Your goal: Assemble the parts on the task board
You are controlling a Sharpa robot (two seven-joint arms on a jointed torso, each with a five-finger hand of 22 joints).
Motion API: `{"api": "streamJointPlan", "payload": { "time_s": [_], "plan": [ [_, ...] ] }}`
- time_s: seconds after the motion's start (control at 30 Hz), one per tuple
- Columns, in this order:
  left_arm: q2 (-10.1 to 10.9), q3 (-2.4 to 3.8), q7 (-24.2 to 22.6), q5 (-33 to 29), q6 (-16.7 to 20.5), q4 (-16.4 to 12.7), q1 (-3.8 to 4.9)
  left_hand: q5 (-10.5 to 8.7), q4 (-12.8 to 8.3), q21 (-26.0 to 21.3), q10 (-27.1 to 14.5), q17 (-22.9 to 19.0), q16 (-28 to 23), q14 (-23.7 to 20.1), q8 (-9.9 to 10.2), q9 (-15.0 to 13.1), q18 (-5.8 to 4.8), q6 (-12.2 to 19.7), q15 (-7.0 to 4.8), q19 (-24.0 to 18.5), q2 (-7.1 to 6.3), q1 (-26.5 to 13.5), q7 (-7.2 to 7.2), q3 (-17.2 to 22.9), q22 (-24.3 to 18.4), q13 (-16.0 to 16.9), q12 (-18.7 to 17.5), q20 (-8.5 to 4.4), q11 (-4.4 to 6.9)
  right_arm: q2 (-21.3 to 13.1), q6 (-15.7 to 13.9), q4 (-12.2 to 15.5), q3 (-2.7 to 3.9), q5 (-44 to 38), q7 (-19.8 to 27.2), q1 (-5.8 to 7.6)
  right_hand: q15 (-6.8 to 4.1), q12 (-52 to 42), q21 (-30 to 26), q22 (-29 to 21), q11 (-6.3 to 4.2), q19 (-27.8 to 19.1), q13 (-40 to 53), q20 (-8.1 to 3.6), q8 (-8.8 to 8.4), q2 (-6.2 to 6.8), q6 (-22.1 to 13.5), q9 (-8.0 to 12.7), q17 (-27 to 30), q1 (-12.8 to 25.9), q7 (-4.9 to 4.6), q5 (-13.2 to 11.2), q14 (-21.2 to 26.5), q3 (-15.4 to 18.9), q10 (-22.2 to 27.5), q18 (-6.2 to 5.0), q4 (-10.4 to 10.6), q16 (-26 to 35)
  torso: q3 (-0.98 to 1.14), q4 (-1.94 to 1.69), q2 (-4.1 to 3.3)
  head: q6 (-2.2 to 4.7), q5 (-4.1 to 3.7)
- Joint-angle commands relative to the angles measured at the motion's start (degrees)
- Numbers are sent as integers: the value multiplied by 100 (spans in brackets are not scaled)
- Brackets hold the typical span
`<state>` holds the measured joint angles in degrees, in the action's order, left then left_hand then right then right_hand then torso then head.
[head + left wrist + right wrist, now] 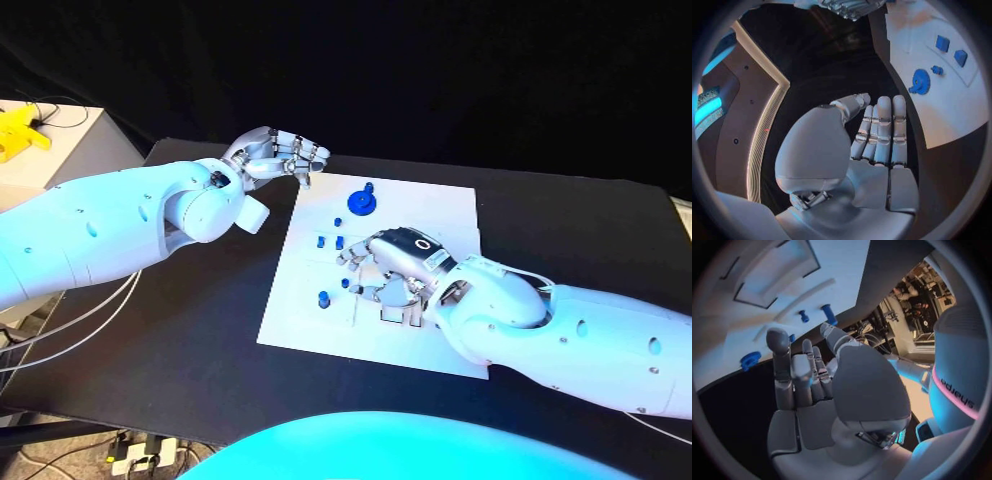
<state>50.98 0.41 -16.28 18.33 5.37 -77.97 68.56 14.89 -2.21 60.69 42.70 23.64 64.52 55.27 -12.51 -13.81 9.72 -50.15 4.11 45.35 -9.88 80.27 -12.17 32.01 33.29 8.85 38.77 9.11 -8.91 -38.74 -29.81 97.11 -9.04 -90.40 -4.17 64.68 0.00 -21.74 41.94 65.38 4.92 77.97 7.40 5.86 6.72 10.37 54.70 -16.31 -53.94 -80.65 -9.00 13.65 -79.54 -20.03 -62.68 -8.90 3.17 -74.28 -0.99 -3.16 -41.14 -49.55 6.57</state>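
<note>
right hand (392,268) over task board (433,215)

The right hand (392,272) covers the middle of the task board (433,205), hiding whatever lies beneath it. The small parts (335,241) beside its fingers (355,285) are blue pegs and cylinders.

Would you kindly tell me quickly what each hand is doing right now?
Left hand: open, holding nothing.
Right hand: over the task board, apparently open, holding nothing.
</note>
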Motion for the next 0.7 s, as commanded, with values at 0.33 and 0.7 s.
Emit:
{"api": "streamJointPlan", "payload": {
  "time_s": [0.33, 0.7],
  "plan": [
    [21, -1, -71, 5, -99, -8, -10, 22, 23, -48, -24, -5, -16, -12, -18, 0, 88, 30, 16, 17, 32, -57, -8, -42, -15, -8, 49, 44, 12, -1470, 1390, 327, 53, 3422, 25, 544, -260, -6065, 2830, 1567, -344, 793, 6875, -277, 619, 251, 473, -353, -2704, 999, 279, 550, -862, -7, -2060, 529, 624, -1266, -20, 116, 44, 200, -620],
    [91, -2, -193, -7, -66, -168, -85, 24, 30, -60, 5, -3, -10, -14, -28, -1, 89, 37, 15, 13, 28, -68, -3, -59, -24, -5, 82, 48, 18, -2292, 1719, 629, -2, 2851, -983, 578, -263, -6732, 3390, 1880, -356, 900, 8081, -278, 865, 233, 384, -622, -3371, 1230, 308, 454, -996, 444, -2629, 621, 1088, -1501, -3, 143, 86, 216, -849]
  ]
}}
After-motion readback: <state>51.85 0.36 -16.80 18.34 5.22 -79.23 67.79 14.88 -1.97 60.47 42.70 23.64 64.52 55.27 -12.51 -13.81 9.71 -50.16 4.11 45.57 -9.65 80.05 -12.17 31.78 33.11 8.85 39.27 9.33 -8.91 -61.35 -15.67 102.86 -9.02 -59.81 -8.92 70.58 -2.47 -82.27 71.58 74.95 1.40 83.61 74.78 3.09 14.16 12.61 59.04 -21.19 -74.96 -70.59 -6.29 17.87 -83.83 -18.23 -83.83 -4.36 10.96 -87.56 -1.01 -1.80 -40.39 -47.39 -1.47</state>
